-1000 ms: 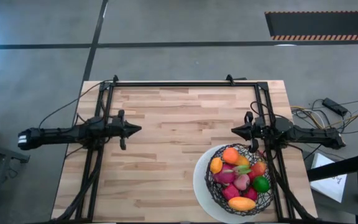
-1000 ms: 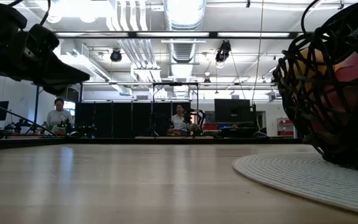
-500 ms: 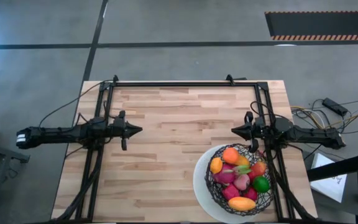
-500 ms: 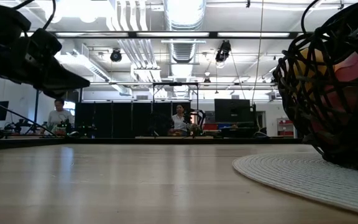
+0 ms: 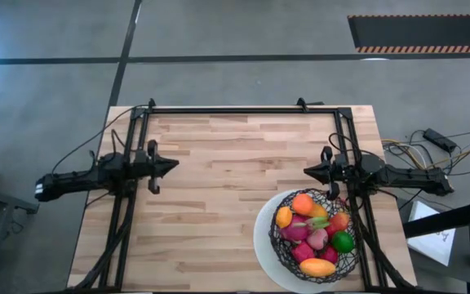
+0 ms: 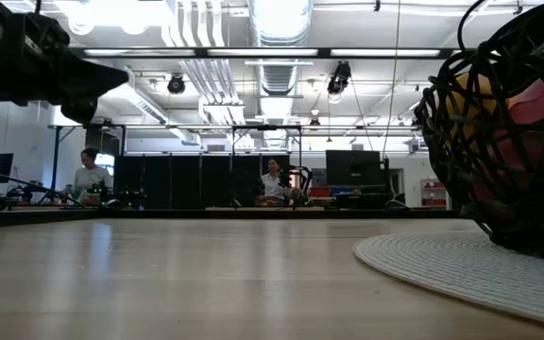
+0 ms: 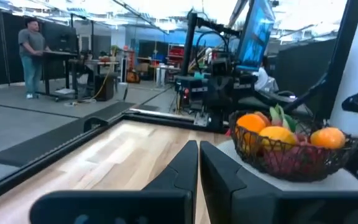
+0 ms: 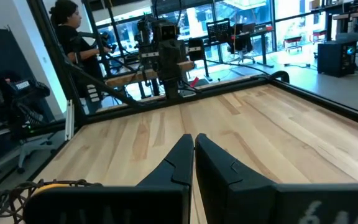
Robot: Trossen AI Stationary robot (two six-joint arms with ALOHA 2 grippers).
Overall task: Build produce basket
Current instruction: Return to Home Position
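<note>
The basket (image 5: 317, 238) of black wire mesh stands on a white round base (image 5: 262, 237) at the table's near right; it also fills the right of the low view, basket (image 6: 503, 132). The produce (image 5: 314, 231), orange, yellow, red, magenta and green, lies piled inside it and shows in the left wrist view, produce (image 7: 284, 138). My left gripper (image 5: 175, 165) hangs shut over the table's left side, touching nothing. My right gripper (image 5: 306, 171) hangs shut just beyond the basket's far rim, also touching nothing.
Black frame rails (image 5: 235, 110) run along the table's far edge and down both sides. Bare wooden table (image 5: 227, 196) lies between the two grippers. Cables (image 5: 414, 149) lie on the floor to the right. People stand in the room beyond the table (image 6: 88, 175).
My left gripper has drawn back toward the table's left edge and risen a little, the arm swinging so its rear end sits nearer. It has stayed shut. The right arm, basket and produce have kept still.
</note>
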